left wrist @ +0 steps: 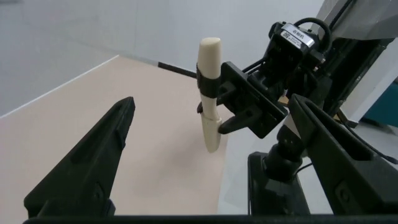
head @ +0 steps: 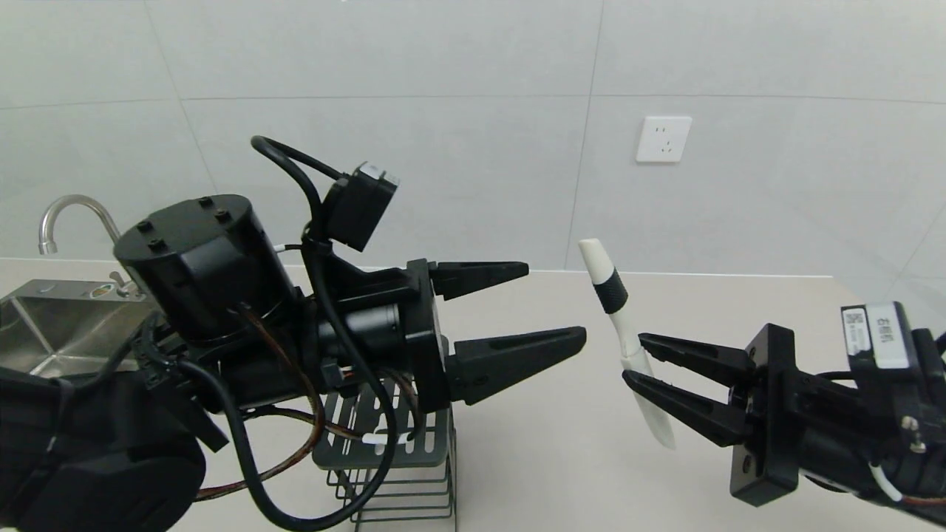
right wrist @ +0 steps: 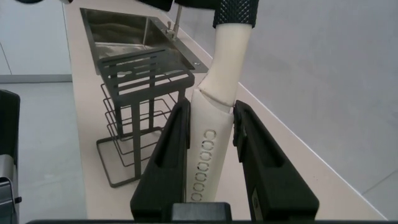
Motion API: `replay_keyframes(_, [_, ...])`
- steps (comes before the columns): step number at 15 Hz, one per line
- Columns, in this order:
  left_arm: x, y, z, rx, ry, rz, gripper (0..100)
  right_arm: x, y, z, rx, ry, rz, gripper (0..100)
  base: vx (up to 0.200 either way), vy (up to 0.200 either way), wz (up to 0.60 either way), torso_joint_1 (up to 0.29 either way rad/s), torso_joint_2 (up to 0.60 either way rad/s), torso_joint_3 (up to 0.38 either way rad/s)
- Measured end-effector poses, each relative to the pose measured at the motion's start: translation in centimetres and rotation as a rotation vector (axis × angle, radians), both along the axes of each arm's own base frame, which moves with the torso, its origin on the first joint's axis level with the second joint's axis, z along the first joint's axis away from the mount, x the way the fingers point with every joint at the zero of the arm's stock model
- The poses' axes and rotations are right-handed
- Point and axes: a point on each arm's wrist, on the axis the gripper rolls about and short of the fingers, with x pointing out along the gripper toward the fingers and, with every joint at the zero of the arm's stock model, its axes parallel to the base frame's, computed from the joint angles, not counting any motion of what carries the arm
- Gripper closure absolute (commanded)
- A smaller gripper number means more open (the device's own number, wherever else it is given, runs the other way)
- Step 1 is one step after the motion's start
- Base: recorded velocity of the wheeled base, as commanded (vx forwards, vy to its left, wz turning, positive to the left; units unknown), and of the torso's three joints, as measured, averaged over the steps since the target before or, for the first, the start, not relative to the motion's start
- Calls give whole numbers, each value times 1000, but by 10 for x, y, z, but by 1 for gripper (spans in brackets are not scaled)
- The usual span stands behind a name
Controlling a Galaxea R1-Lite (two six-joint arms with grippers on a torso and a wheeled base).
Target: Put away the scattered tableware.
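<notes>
Right gripper (head: 634, 358) sits at 4 o'clock in the head view, clamped narrow on a white utensil (head: 621, 329), gripping it about mid-length, just below the black knurled band on the handle. The utensil is tilted: handle end up toward 11 o'clock, the other end down toward 5 o'clock. In the right wrist view the part between the fingers is a cream sleeve with a row of small holes, and both fingers press flat against it. In the left wrist view the lower end hangs clear of the counter (head: 562, 451). Left gripper (head: 556, 303) is near centre frame, spread wide with nothing between the fingers, tips pointing toward 3 o'clock at the utensil. The two grippers are near each other but apart, with the utensil between them. A dark wire rack (head: 403, 443) stands on the counter at 6 o'clock, directly under the left gripper's wrist and partly hidden by its cables. I can't tell whether anything is in it. A steel sink (head: 44, 325) is let into the counter at 9 o'clock, just past the rack, with a curved tap (head: 70, 210) behind it. There's a wall socket (head: 664, 138) on the tiled wall at 1 o'clock.
</notes>
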Motion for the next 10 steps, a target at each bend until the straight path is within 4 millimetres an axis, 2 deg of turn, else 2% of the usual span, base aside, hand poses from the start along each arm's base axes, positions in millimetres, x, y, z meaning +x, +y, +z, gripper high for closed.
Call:
replay_keyframes(7, [12,-25,4,-107,-109,-30,0,18,13,11,29,-41,4,100,0,0,0,0,0,0])
replay_keyframes(10, [20,-31,4,-128,-111,29,0,24,18,16,42,-60,8,100,0,0,0,0,0,0])
